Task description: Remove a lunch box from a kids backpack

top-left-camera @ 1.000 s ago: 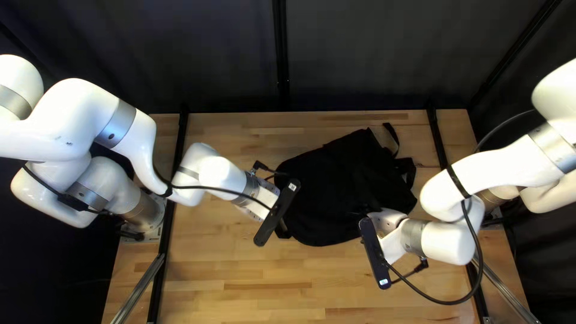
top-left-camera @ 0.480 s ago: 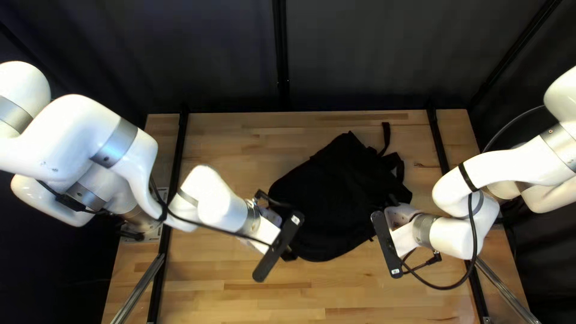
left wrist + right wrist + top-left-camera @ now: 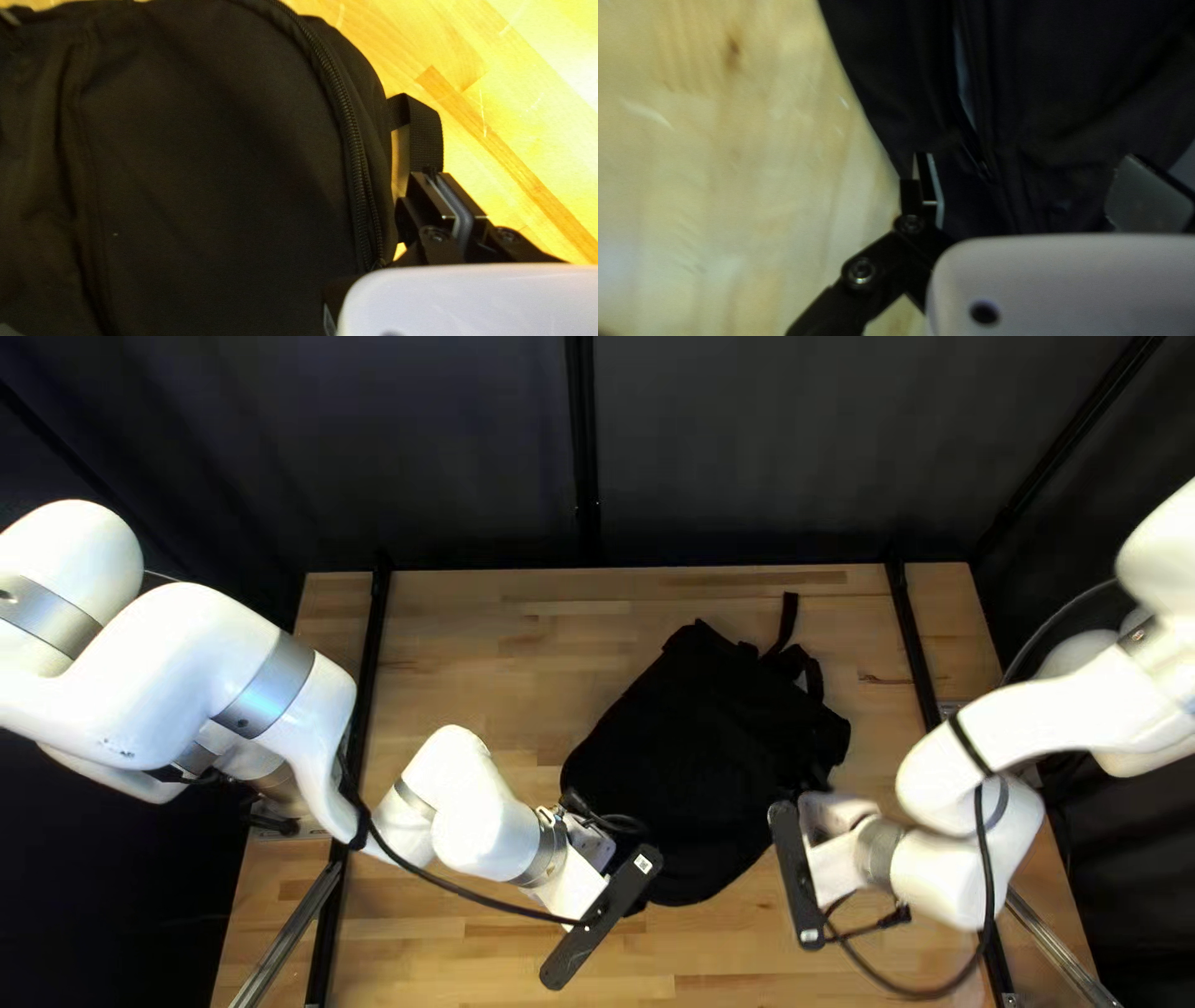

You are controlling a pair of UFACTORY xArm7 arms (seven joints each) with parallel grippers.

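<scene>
Top left view, and here's the black backpack (image 3: 703, 772), lying on the table (image 3: 473, 635) between the two grippers, its loose straps (image 3: 787, 625) pointing to the table's far right corner! The left gripper (image 3: 604, 915) is at the bag's near left side, the right gripper (image 3: 797, 871) by its near right side, toward the table's right edge. Over to the left wrist view: the left gripper (image 3: 433, 171) is narrow, clamped on a webbing strap (image 3: 426, 138), with the bag's bulk just beside it and a curved zipper (image 3: 352, 134) along the near side of that bulk. And in the right wrist view, the right gripper (image 3: 1033, 163) stands wide, black cloth ahead of it and between its fingers!
</scene>
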